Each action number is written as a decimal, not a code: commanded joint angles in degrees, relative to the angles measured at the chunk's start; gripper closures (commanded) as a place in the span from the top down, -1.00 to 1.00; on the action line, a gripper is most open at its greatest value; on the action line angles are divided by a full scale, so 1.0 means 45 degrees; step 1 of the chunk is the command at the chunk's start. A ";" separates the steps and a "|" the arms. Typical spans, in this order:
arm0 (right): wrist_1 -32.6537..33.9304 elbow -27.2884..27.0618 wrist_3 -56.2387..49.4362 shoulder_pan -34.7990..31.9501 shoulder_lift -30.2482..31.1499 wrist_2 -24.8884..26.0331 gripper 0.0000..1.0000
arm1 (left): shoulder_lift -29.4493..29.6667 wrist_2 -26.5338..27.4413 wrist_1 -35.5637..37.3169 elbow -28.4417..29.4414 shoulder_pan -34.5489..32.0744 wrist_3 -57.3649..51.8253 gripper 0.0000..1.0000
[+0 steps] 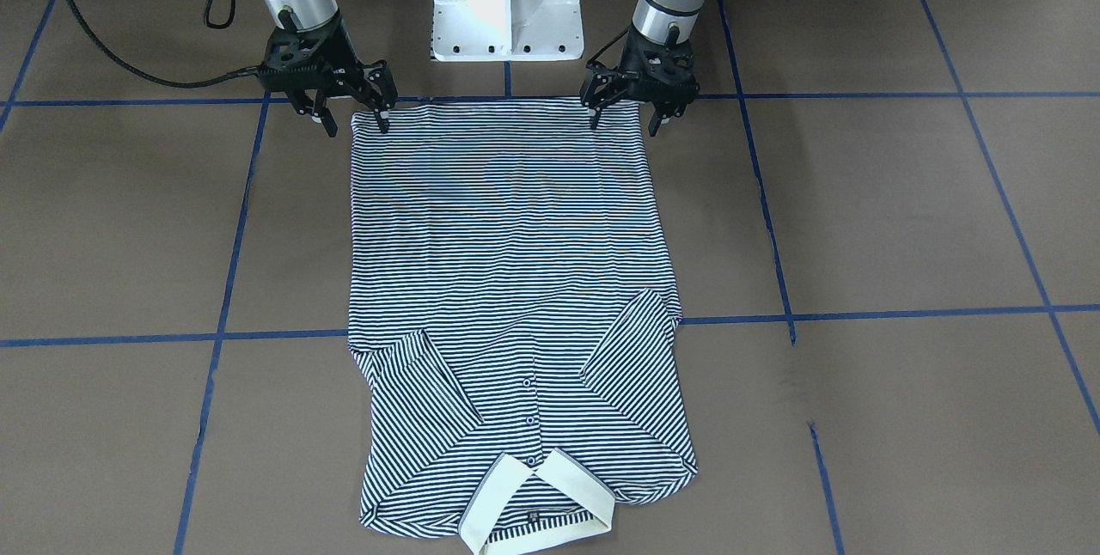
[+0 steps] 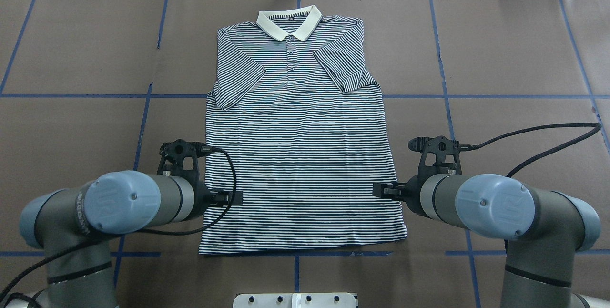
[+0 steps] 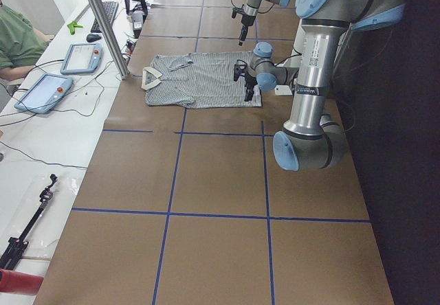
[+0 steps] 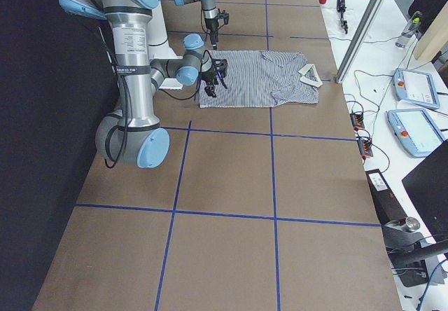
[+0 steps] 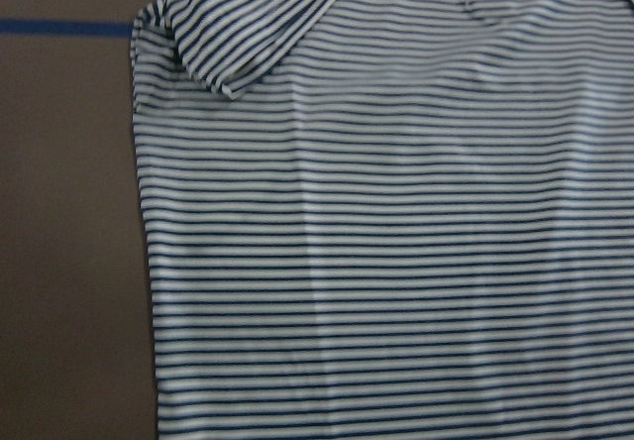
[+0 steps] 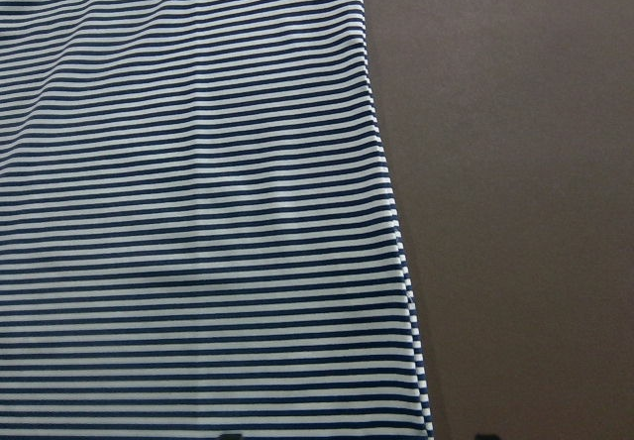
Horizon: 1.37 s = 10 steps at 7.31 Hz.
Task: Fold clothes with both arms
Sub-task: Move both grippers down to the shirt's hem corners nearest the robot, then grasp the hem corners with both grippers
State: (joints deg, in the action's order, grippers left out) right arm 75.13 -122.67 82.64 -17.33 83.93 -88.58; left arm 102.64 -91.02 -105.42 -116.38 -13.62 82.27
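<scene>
Polo shirt: sleeves folded in, body fold not yet done. Left claw and right claw: spread open, empty, straddling the near hem corners.

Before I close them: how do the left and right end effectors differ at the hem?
The left end effector straddles the hem corner of the polo shirt on the robot's left; the right end effector straddles the opposite corner. The left cable loops above the shirt's edge; the right cable swings away from it. Shared: both open, one finger over fabric, one outside it.
</scene>
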 commanded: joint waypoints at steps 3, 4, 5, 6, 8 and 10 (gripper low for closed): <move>0.0003 -0.0161 0.0015 0.0101 0.0137 0.0113 0.66 | -0.0388 0.0832 0.0126 0.0023 0.1347 0.2030 0.03; 0.0003 -0.0142 0.0015 0.0101 0.0156 0.0113 0.66 | -0.0388 0.0812 0.0127 0.0004 0.1328 0.2010 0.03; 0.0003 -0.0142 0.0015 0.0101 0.0156 0.0113 0.66 | -0.0407 0.0812 0.0146 0.0023 0.1328 0.1991 0.03; 0.0003 -0.0142 0.0015 0.0101 0.0156 0.0113 0.66 | -0.0485 0.0812 0.0146 0.0023 0.1328 0.1952 0.03; 0.0003 -0.0122 0.0015 0.0101 0.0156 0.0113 0.67 | -0.0486 0.0812 0.0146 0.0178 0.1347 0.1932 0.03; 0.0003 -0.0122 0.0015 0.0101 0.0156 0.0113 0.67 | -0.0486 0.0793 0.0146 0.0218 0.1366 0.1932 0.03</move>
State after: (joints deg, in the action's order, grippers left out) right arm 75.15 -123.24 82.70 -16.87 84.64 -88.07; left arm 100.46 -87.39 -104.77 -115.60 -7.53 90.97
